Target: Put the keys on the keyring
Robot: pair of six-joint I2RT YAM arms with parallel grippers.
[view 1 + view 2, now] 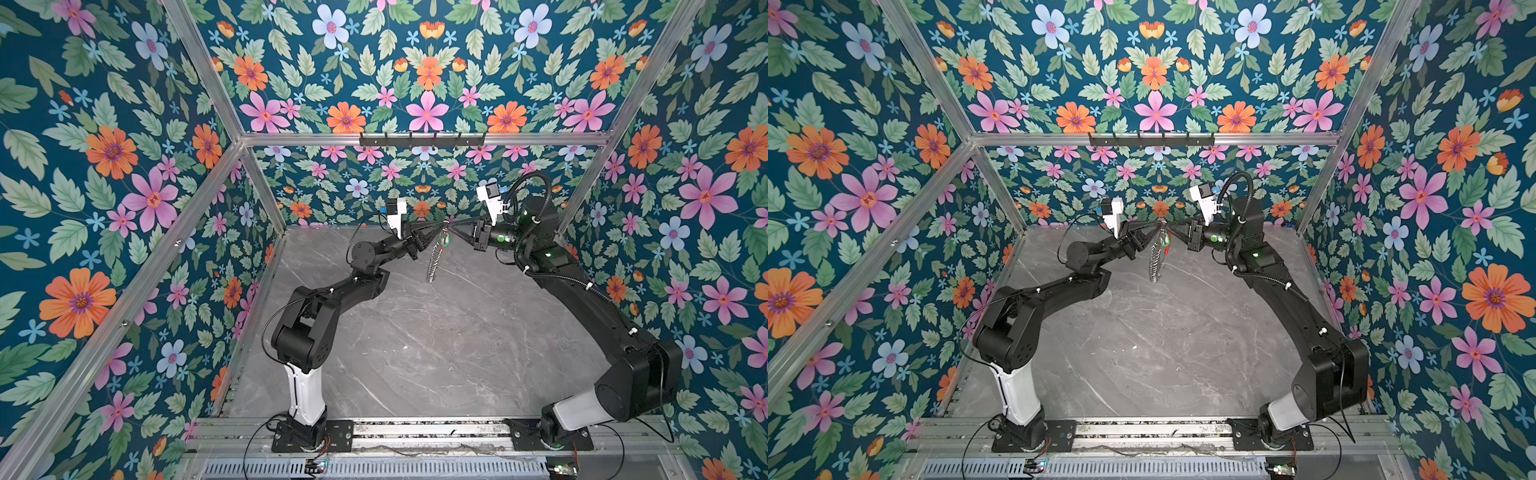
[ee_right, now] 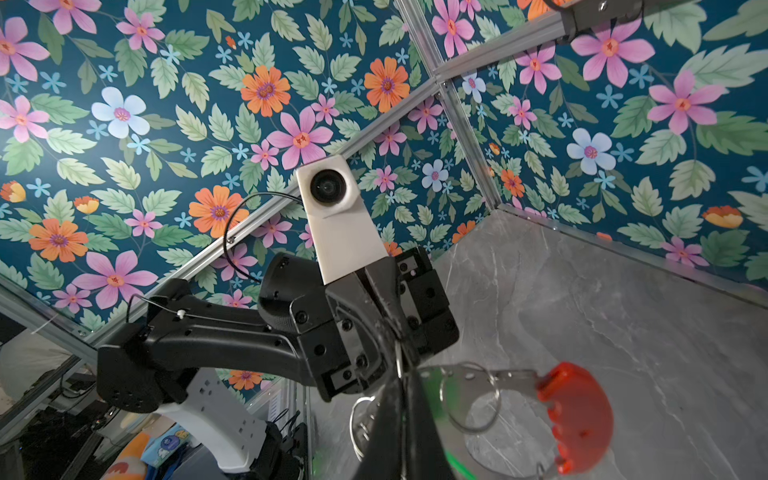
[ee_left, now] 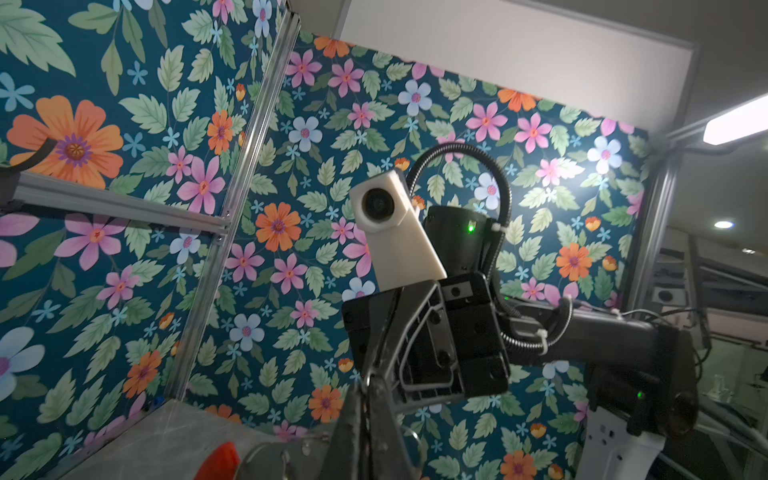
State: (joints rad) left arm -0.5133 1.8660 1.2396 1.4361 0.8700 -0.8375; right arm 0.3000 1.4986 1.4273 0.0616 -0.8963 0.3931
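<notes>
Threading in hand, over the far edge of the worktop (image 1: 415, 353): left jaws grasp the keyring (image 1: 435, 257), right jaws clenched by the key (image 1: 446, 240). Next needs fine alignment.

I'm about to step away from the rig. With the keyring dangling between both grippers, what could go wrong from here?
1. The grey metal keyring with a red plastic arc hangs in mid-air where the left gripper and right gripper meet tip to tip; a loosened pinch could drop it onto the grey marble table.
2. The tiny green-headed key sits just below those crowded tips and might slip free.
</notes>
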